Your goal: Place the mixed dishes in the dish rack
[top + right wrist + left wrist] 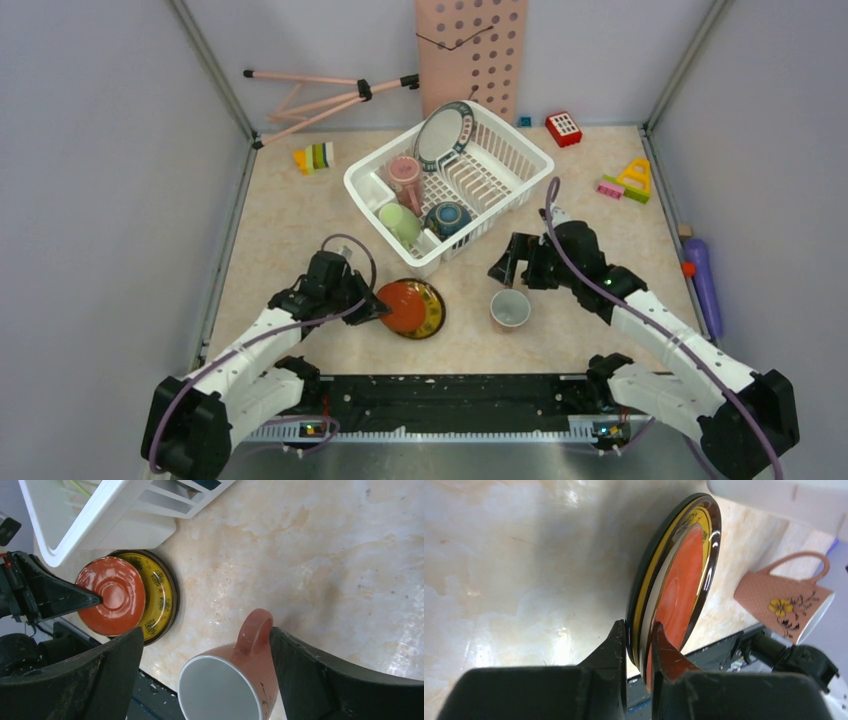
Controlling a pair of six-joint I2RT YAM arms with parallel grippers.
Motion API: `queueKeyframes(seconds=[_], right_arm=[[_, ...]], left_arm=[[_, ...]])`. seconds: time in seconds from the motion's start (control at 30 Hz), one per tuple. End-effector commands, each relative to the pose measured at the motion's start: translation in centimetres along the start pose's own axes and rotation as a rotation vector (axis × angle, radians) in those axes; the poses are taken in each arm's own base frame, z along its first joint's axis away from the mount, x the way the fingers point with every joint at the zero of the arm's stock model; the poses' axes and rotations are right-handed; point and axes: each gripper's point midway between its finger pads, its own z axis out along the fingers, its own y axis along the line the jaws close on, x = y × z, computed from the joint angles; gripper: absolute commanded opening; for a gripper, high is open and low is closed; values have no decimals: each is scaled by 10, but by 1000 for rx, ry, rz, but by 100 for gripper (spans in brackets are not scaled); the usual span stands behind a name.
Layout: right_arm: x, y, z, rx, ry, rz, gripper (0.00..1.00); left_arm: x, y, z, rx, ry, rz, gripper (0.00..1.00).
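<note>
The white dish rack (505,190) holds a teal-rimmed plate (443,135), a pink cup (405,172), a pale-green cup (400,222) and a blue bowl (447,217). In front of it a red saucer (404,303) lies on an olive-yellow dish (432,312). My left gripper (640,640) is shut on the near rim of both, one finger under the dish (651,580), one on the saucer (679,585). A pink mug (510,308) stands upright to the right. My right gripper (205,634) is open just above it, nothing between its fingers.
A pink perforated board (470,50) and a folded tripod (320,95) lie at the back wall. Toy blocks sit at the back left (314,156), back right (563,128) and right (628,180). A purple tube (703,280) lies along the right wall.
</note>
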Motion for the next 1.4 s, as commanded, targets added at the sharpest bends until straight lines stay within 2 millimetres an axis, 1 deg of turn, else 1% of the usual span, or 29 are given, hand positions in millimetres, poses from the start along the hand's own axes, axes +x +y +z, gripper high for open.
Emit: queueKeyframes(seconds=[0.0,0.1,0.17,0.23,0.33,0.37,0.43,0.5,0.63,0.7,0.87,1.0,1.03,1.07,1.1,1.13,1.37], right_arm=[[-13,36,2,-159,-5,-47,93],[-11,53,4,-245,27,-45,90],[-12,62,4,-286,38,-48,88],[-16,69,4,-311,42,-57,86],[-18,78,4,-340,46,-72,82],[-17,83,4,-366,53,-78,80],[-11,92,6,-417,84,-83,71],[-4,103,8,-470,118,-95,66],[7,112,17,-487,170,-121,61],[13,115,21,-492,197,-133,61],[28,115,28,-492,247,-145,61],[38,110,32,-488,273,-146,60],[40,109,33,-484,278,-146,59],[42,108,34,-484,282,-147,53],[44,107,34,-484,288,-147,46],[46,105,35,-480,297,-145,43],[56,93,43,-428,326,-164,42]], left_arm=[[25,-3,-11,68,119,122,0],[29,-27,-23,201,129,155,0],[30,-45,-36,283,132,184,0],[28,-59,-51,322,127,209,0],[28,-69,-65,341,133,237,0],[28,-71,-67,346,133,240,0],[27,-75,-68,364,125,240,0],[27,-81,-69,404,122,233,0],[27,-94,-71,496,112,208,0],[25,-97,-72,519,101,204,0],[20,-104,-77,538,69,222,0],[18,-106,-78,539,65,230,0],[18,-108,-79,543,65,232,0],[18,-108,-79,544,65,231,0],[18,-108,-79,546,63,232,0],[17,-109,-80,550,61,233,0],[13,-118,-89,577,34,233,0]])
